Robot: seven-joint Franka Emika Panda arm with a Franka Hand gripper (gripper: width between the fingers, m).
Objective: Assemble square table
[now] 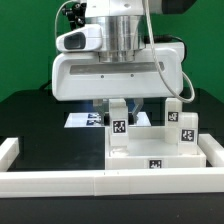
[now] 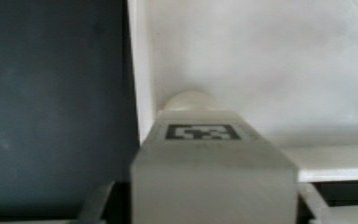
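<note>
Claw (image 1: 118, 103) grips a leg (image 1: 118, 122) over the tabletop (image 1: 150, 152), another leg (image 1: 186, 130) nearby.

The gripper (image 1: 117, 103) fingertips show on either side of the tagged leg (image 1: 118, 125), clamped on it. The marker board (image 1: 84, 120), centre-left, hides partly behind the leg and gripper. The tabletop (image 1: 160, 160) sits lower right. In the wrist view, the leg (image 2: 206, 170) is cut off at the bottom, blurred.

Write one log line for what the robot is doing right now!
step: fitting a leg | gripper: shut on leg | leg: upright over tabletop | other legs: standing on tabletop
</note>
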